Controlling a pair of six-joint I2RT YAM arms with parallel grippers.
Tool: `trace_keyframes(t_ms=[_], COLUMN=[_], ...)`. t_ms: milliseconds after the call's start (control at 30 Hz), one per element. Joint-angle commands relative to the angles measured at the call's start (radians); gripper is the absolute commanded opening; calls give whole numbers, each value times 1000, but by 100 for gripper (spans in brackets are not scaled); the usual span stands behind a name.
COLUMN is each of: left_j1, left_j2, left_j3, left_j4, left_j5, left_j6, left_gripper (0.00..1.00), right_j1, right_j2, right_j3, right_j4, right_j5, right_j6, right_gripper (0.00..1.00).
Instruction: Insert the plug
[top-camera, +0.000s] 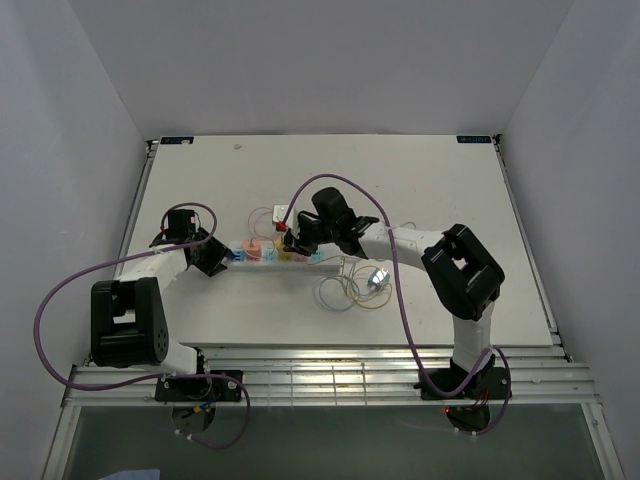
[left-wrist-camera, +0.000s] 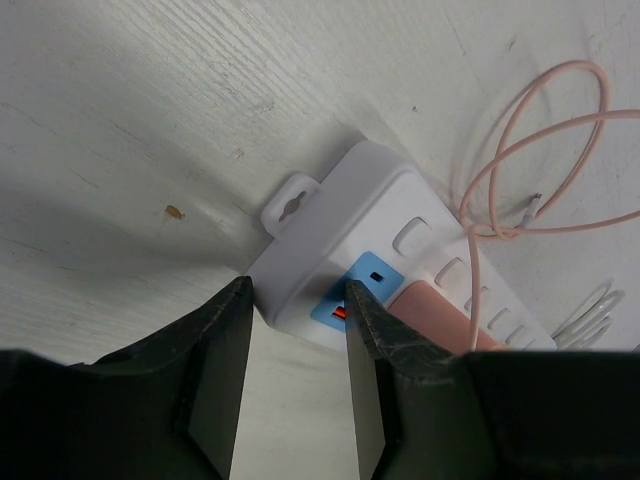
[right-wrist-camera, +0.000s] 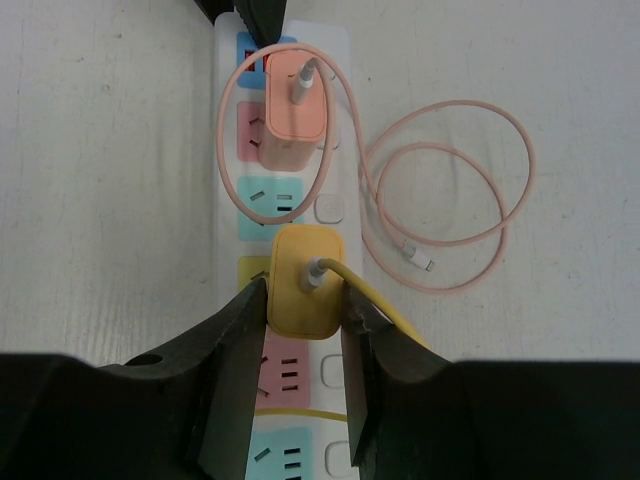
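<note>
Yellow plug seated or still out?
Cannot tell: the yellow plug sits over the power strip, held by the right gripper; the straight-down view hides its prongs.

Glossy plastic power strip (left-wrist-camera: 350, 200), smooth yellow plastic plug (right-wrist-camera: 305, 285), matt grainy tabletop (left-wrist-camera: 150, 120)

Bright, even overhead light washes the matte white tabletop (top-camera: 420, 180). Soft grey shadow pools left of the white plastic power strip (left-wrist-camera: 340, 215), which looks sharp.
</note>
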Motion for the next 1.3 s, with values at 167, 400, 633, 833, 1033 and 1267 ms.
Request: trace_keyframes(t_ms=[167, 400, 633, 833, 1033, 1267], left_j1=[-5, -5, -5, -5, -5, -5], left_j2=[12, 10, 10, 12, 12, 13], left_j3=[-27, -25, -22, -17, -17, -16], left_j4=[-48, -50, -53, -56, -59, -60], left_j5=[-48, -49, -52, -54, -58, -58], left_j6=[13, 13, 14, 14, 14, 13], left_gripper=[49, 49, 49, 49, 49, 49], right_j1=[4, 1, -4, -14, -31, -33], right_j2=[-26, -70, -66, -46, -47, -30], right_j3=[-49, -95, -108, -102, -118, -120], right_j4=[188, 280, 323, 340, 340, 338], right_j5=[-37, -87, -94, -89, -92, -89], right_j6=[40, 94, 119, 129, 132, 129], right_gripper=[8, 8, 8, 8, 8, 8])
